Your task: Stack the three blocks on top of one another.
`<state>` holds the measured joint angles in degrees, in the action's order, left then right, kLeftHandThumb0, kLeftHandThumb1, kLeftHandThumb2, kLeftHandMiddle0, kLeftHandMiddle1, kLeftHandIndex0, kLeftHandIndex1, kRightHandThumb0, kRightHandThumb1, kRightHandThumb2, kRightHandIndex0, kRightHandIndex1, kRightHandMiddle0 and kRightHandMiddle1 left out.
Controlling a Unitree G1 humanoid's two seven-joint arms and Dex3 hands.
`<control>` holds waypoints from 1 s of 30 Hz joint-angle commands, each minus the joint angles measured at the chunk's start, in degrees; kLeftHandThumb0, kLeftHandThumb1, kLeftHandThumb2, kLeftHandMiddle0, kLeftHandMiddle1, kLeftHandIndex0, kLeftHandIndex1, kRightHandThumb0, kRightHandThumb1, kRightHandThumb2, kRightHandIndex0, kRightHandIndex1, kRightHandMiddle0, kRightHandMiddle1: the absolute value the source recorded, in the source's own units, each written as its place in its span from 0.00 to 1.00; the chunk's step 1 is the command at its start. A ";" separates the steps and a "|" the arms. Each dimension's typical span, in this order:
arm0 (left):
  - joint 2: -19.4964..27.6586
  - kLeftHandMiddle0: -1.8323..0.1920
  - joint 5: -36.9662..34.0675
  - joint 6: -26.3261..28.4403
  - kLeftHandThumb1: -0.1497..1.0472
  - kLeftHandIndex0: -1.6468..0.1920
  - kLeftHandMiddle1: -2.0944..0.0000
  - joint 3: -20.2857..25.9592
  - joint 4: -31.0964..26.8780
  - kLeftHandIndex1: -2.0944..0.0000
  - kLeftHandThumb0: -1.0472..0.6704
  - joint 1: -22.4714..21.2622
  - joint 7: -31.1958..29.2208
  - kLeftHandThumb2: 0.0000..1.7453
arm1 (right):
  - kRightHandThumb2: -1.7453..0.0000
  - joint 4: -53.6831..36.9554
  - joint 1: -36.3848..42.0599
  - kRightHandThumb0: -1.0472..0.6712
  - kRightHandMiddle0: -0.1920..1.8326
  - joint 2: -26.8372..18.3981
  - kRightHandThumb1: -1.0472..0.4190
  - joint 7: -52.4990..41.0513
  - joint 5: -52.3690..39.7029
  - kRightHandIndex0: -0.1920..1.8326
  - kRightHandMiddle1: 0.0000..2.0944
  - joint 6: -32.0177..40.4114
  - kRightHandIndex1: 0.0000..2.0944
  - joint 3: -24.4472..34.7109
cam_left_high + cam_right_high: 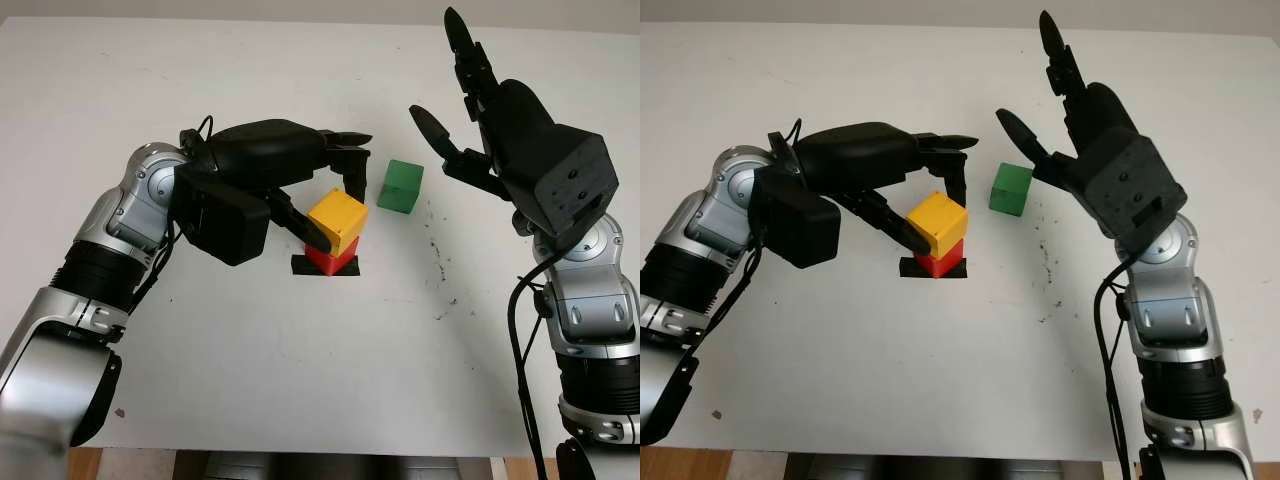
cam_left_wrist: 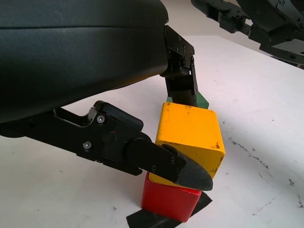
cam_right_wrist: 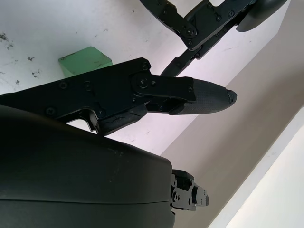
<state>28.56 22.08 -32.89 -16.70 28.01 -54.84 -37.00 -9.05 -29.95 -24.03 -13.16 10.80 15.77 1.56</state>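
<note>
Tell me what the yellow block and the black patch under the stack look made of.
Yellow block: likely painted wood; matte coat, dark chipped specks along its edges. It sits on the red block, held by the left robot hand. Black patch: looks like thin tape, flat on the table.
</note>
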 commanded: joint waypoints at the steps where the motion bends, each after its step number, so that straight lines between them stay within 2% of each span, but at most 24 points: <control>1: 0.61 0.88 0.61 -0.05 1.00 0.76 0.98 -0.73 0.04 0.22 0.30 -0.60 -0.12 0.05 | 0.71 -0.66 0.65 0.19 0.07 0.18 0.00 0.30 -0.31 0.03 0.00 -0.79 0.03 0.30; 5: 0.71 0.88 0.60 -0.07 1.00 0.75 0.97 -0.80 0.13 0.23 0.29 -0.51 -0.20 0.04 | 0.71 -1.02 0.90 0.19 0.07 0.23 0.00 0.32 -0.19 0.03 0.00 -0.26 0.03 0.33; 8: 0.62 0.89 0.46 0.30 0.99 0.74 0.98 -0.87 0.09 0.32 0.28 -0.35 -0.41 0.03 | 0.71 -1.03 0.96 0.19 0.07 0.06 0.00 0.16 -0.10 0.03 0.00 -0.17 0.03 0.27; 11: 0.68 0.91 0.42 0.29 0.96 0.77 0.98 -1.04 -0.19 0.50 0.24 -0.12 -0.53 0.03 | 0.71 -1.08 0.94 0.20 0.06 0.19 0.00 0.11 -0.29 0.03 0.00 -0.16 0.02 0.29; 12: 0.77 0.92 0.31 0.10 0.95 0.80 0.98 -1.16 -0.25 0.61 0.23 -0.07 -0.69 0.03 | 0.71 -1.12 0.97 0.20 0.06 0.22 0.00 0.16 -0.26 0.03 0.00 -0.23 0.02 0.28; 15: 1.22 0.97 -0.35 0.26 0.94 0.85 0.98 -1.59 -0.93 0.86 0.18 -0.15 -2.56 0.03 | 0.71 -1.18 1.05 0.20 0.06 0.32 0.00 0.05 -0.56 0.03 0.00 -0.07 0.02 0.40; 16: 1.34 0.98 -0.52 0.41 0.93 0.87 0.98 -1.66 -1.33 0.90 0.16 -0.12 -3.18 0.03 | 0.71 -1.20 1.11 0.20 0.06 0.31 0.00 -0.06 -0.73 0.02 0.00 -0.05 0.02 0.47; 19: 1.62 1.00 -1.19 0.69 0.92 0.92 1.00 -1.67 -2.45 0.96 0.13 0.08 -4.89 0.03 | 0.71 -1.21 1.06 0.20 0.06 0.31 0.00 -0.02 -0.87 0.02 0.00 0.33 0.02 0.48; 26: 2.59 1.00 -2.03 0.87 0.91 0.98 1.00 -1.48 -4.46 0.99 0.11 0.56 -7.27 0.03 | 0.71 -1.25 1.06 0.19 0.06 -0.20 0.00 -0.18 -0.26 0.03 0.00 0.14 0.02 0.11; 30: 3.31 1.00 -4.36 2.86 0.90 1.00 1.00 -0.59 -6.32 1.00 0.07 1.73 -8.67 0.03 | 0.71 -1.51 1.32 0.20 0.05 0.05 0.00 -1.01 -1.38 0.02 0.00 0.58 0.02 0.63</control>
<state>31.29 18.70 -30.60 -17.95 22.86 -53.88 -45.16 -9.21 -29.31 -23.85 -13.96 9.86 16.19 1.61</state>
